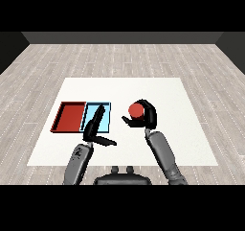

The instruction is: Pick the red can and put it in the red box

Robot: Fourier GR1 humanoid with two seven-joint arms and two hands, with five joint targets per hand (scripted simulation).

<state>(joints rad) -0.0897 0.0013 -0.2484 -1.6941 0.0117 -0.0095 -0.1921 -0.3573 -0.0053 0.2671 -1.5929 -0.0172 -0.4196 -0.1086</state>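
The right hand [146, 115] was curled round the red can [136, 111], holding it to the right of the light blue tray [106, 105]. The left hand [94, 129] reached flat over that tray, fingers straight, beside the red tray [70, 117] on the white table [182, 139].

Red tray [71, 117] at left of bench [167, 91], light blue tray [106, 115] touching its right side. Left hand [95, 129] lies over the blue tray, fingers straight and reaching far, thumb out to the right: it blocks the near-right approach to the red tray. Right hand [143, 115], curled round the red can [136, 110], sits just right of the blue tray. Bare bench between them. Far half of bench and whole right side open. Red tray interior unobstructed from above.
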